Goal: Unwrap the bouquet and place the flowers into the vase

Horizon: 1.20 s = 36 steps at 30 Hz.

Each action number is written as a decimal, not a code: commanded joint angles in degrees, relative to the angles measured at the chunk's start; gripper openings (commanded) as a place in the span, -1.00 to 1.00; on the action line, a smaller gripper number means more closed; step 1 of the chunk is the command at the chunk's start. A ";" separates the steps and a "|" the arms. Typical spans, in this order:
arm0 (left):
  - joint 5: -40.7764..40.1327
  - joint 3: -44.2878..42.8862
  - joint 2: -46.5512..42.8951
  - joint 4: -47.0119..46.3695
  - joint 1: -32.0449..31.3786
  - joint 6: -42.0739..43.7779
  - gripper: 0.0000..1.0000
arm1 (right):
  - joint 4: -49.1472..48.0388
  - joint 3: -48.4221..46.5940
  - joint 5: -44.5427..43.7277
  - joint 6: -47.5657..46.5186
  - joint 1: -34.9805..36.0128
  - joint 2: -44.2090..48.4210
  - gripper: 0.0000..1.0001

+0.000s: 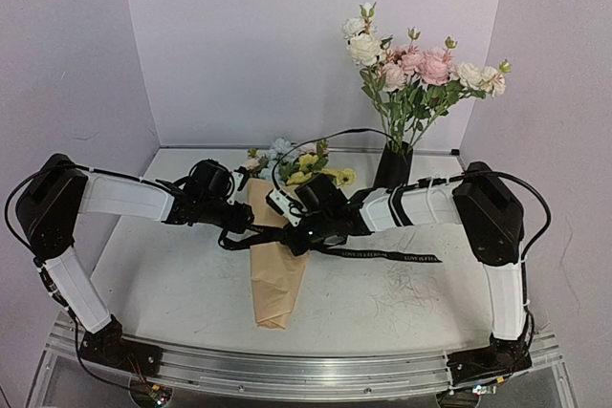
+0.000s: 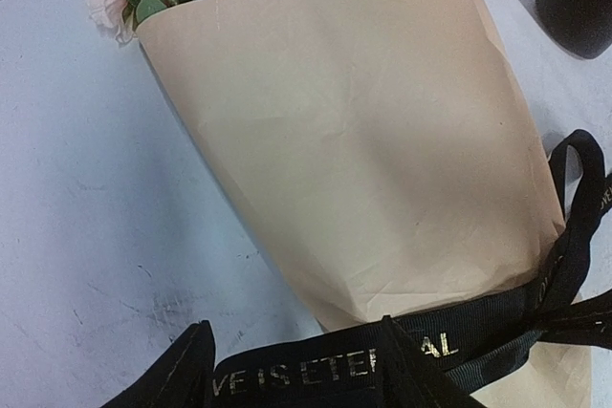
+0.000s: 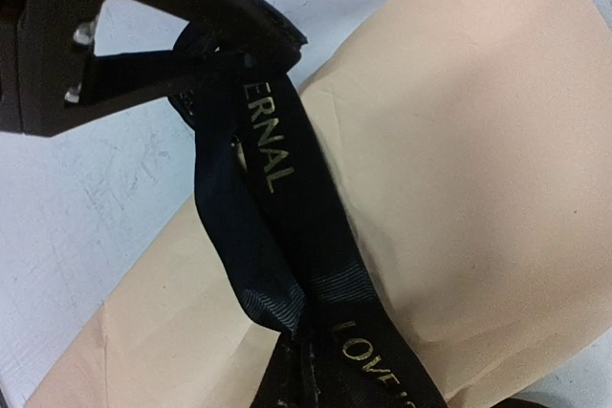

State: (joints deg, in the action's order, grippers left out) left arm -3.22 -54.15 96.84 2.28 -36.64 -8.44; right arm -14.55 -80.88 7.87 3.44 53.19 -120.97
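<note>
Ribbon (image 3: 258,236) clamped tight in right gripper (image 3: 277,16), presumably to tug it undone; left gripper (image 2: 298,370) hangs unclenched over the bouquet (image 2: 363,140).

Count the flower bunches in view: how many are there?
2. The paper-wrapped bouquet lies flat at the middle of the table; the rose bunch stands in the black vase at the back right. No others show, though some may be hidden.

We see smooth matt paper around the bouquet (image 2: 363,160), a woven cloth ribbon (image 3: 277,236) with shiny lettering, a scuffed table (image 2: 86,265)
</note>
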 commanded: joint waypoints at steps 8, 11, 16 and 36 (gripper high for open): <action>0.09 -0.34 -2.72 -2.03 0.34 0.59 0.17 | -3.93 11.43 -14.50 4.73 0.16 14.98 -1.00; 2.13 -0.33 -3.08 -2.03 0.34 1.81 0.19 | -4.07 16.23 -21.99 7.00 -0.33 20.13 -1.00; 7.89 -1.17 -3.40 -2.04 0.28 4.22 0.24 | -2.98 23.37 -29.54 15.57 -4.16 26.23 -1.00; 10.32 -11.14 2.60 1.26 -10.95 13.15 0.29 | -2.17 36.35 -20.85 29.28 -18.21 34.36 0.44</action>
State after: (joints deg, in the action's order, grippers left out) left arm 8.26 -60.75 97.04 2.81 -45.40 0.70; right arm -16.76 -46.12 -13.53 34.90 35.03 -90.66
